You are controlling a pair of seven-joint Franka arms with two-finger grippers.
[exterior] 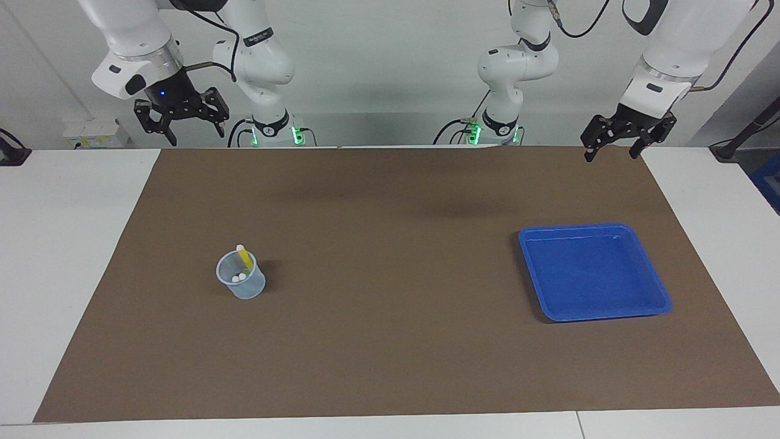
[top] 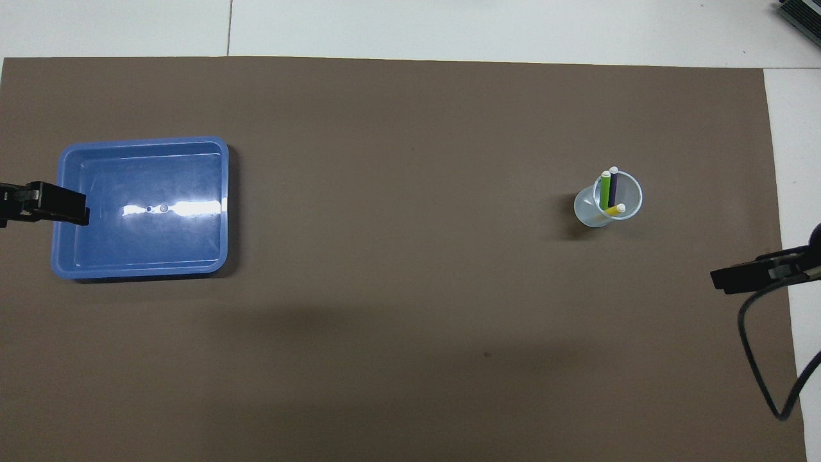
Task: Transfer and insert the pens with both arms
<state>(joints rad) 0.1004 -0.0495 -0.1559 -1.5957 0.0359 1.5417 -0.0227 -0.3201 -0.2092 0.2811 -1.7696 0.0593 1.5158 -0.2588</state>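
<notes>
text check | we can't read any text, brand, number or sign in either view | black band on white jointed right arm (exterior: 259, 38) carries pale lettering, not legible | white box with yellow stickers (exterior: 94, 133) by the wall: markings not legible

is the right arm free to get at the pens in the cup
Probably yes. The right gripper hangs open and raised at the robots' edge of the mat, and nothing stands between it and the cup. The pens stand upright with their ends above the rim.
</notes>
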